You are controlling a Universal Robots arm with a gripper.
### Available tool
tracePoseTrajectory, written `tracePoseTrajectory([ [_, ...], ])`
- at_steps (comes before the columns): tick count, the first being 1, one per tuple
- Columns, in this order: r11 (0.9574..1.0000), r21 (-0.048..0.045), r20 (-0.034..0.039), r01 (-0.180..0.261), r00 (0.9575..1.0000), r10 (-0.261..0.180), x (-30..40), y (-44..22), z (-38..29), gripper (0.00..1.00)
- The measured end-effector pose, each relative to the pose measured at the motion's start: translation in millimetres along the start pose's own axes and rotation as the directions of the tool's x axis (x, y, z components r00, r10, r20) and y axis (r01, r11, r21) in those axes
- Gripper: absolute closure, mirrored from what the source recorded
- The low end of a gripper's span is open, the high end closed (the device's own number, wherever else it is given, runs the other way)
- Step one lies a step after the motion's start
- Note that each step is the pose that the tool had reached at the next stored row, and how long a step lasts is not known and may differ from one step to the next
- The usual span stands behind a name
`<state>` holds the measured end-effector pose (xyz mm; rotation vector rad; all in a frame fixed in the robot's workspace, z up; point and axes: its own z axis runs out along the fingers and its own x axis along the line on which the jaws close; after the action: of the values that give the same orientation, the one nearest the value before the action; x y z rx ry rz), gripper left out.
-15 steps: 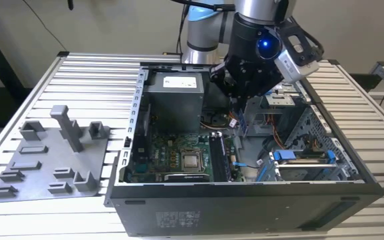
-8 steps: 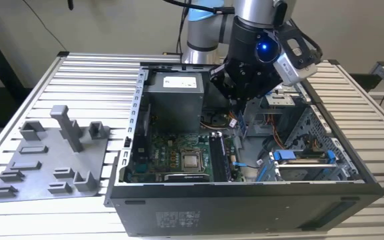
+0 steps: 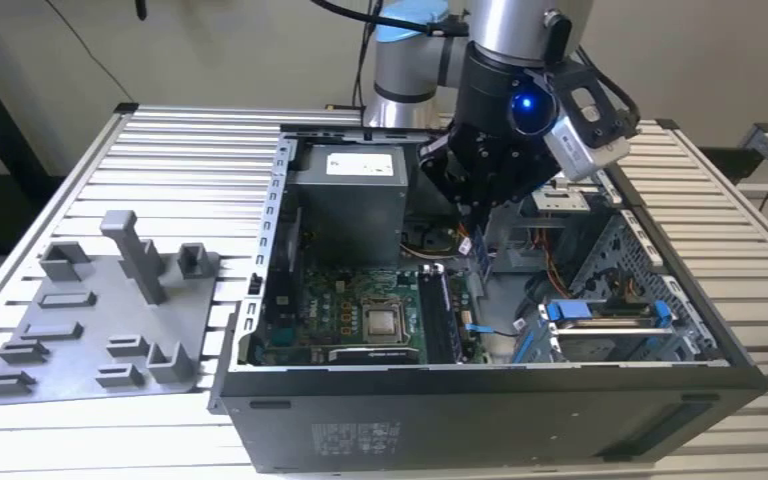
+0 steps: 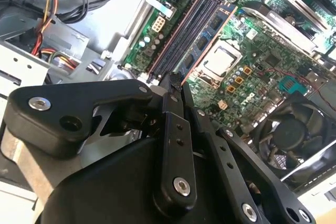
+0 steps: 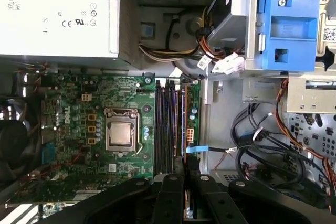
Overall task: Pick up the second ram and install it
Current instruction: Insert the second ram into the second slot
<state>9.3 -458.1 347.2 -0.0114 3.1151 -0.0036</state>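
Certification marks stand on the power supply's pale label (image 5: 58, 17). A white word runs along the motherboard (image 5: 68, 129). The case sticker (image 3: 357, 437) is illegible.

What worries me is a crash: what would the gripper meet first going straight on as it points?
Probably the black memory slots on the motherboard: in both wrist views the gripper lines up with them. Depth is unclear.

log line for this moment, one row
black robot hand | inside open black computer case | over long black memory slots | dark flat memory stick held in the fingers
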Motion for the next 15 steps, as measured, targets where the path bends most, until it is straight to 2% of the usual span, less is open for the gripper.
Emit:
tracePoseTrajectory([
  [15,1.0,-0.0004,-0.0004,0.0,1.0,0.0,0.0,0.0,0.9,0.86],
])
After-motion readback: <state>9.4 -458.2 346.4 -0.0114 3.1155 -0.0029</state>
